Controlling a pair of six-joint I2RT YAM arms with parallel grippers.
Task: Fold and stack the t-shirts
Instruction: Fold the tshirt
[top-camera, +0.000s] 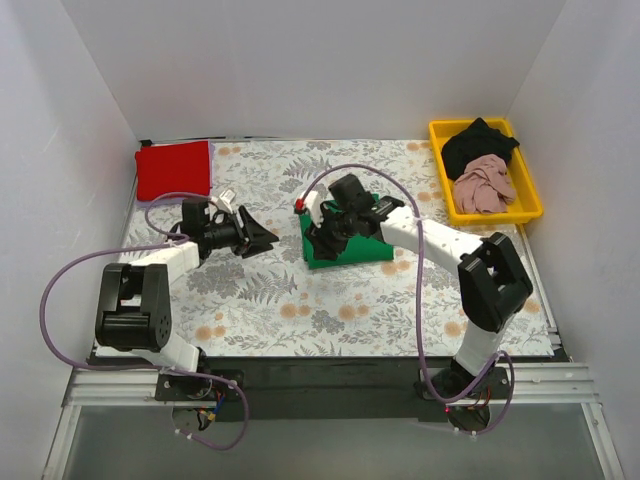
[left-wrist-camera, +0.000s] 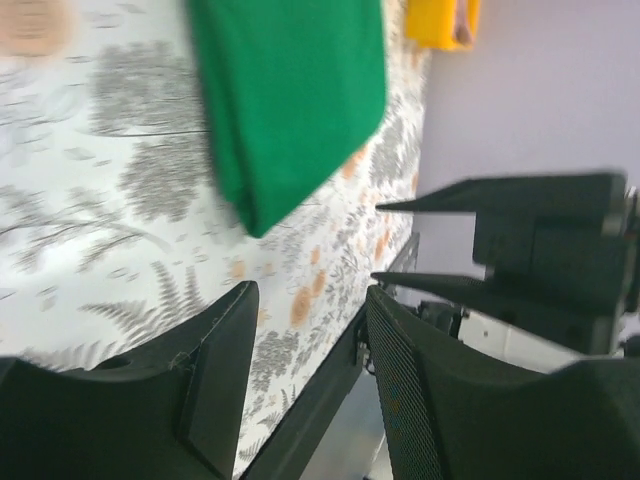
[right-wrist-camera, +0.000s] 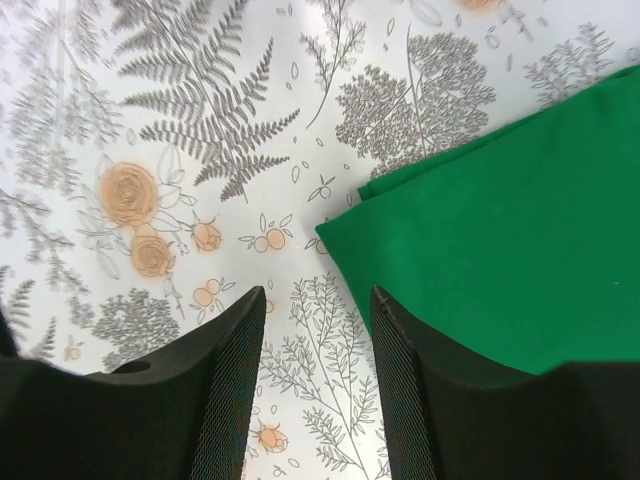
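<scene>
A folded bright green t-shirt (top-camera: 352, 248) lies mid-table on the floral cloth; it also shows in the left wrist view (left-wrist-camera: 290, 95) and the right wrist view (right-wrist-camera: 500, 250). A folded red t-shirt (top-camera: 173, 169) lies at the back left. A black t-shirt (top-camera: 478, 145) and a dusty pink t-shirt (top-camera: 484, 187) sit crumpled in the yellow tray (top-camera: 530, 190). My right gripper (top-camera: 322, 236) (right-wrist-camera: 317, 305) is open and empty, just above the green shirt's left corner. My left gripper (top-camera: 268, 238) (left-wrist-camera: 310, 300) is open and empty, left of the green shirt, pointing at it.
The grey-and-orange floral cloth (top-camera: 260, 300) covers the table. White walls close in the left, back and right sides. The table's front edge (top-camera: 320, 352) runs just ahead of the arm bases.
</scene>
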